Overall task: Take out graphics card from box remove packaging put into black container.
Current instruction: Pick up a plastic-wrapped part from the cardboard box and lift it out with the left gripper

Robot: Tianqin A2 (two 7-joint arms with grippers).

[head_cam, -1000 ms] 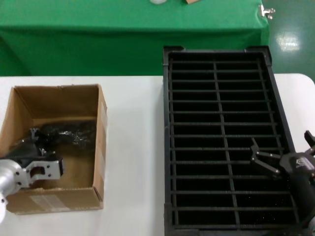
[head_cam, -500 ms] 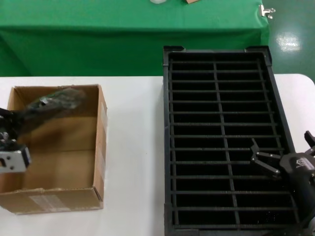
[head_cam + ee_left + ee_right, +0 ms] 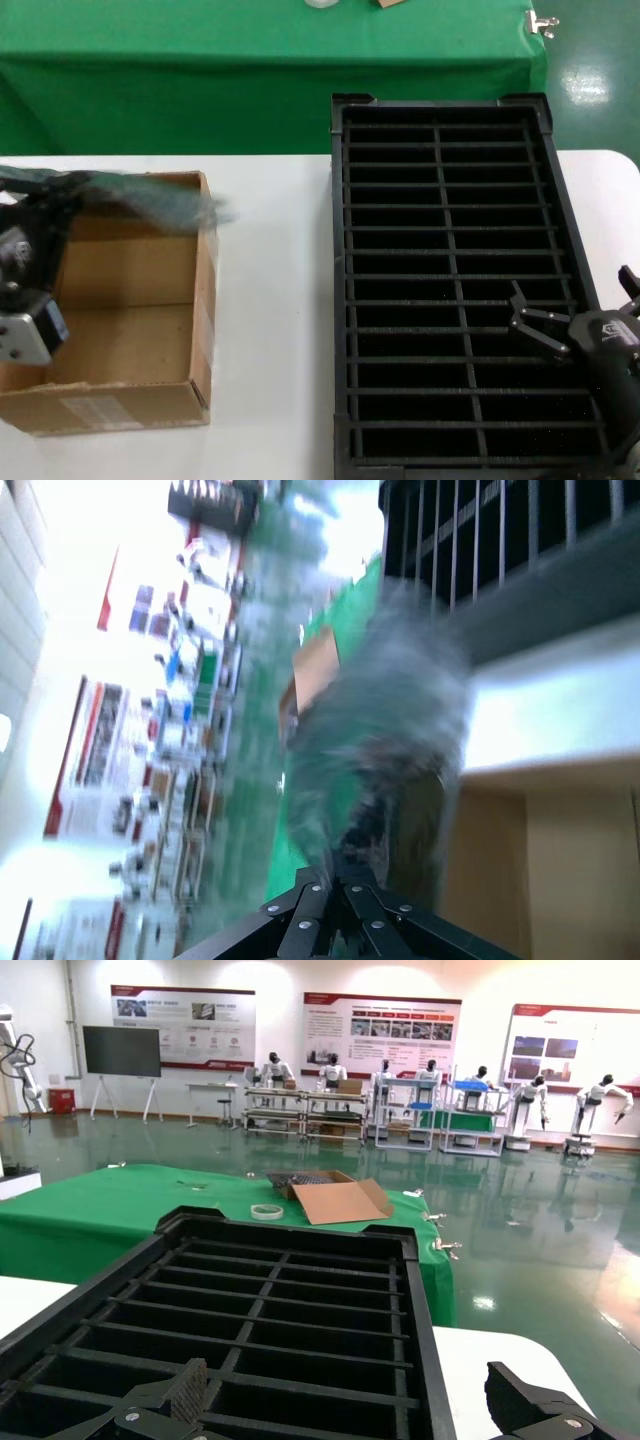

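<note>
While the packaging [image 3: 150, 198] hangs in the air over the box's far rim, motion-blurred, the left claw [image 3: 45, 195] is clamped on its near end. Card visible inside it. Box [image 3: 120, 400] sits on the white counter [image 3: 270, 300] at 9 o'clock of the black container [image 3: 340, 300]. Right claw [image 3: 575, 325] hovers over the container's near-right slots, fingers spread, holding nothing.
</note>
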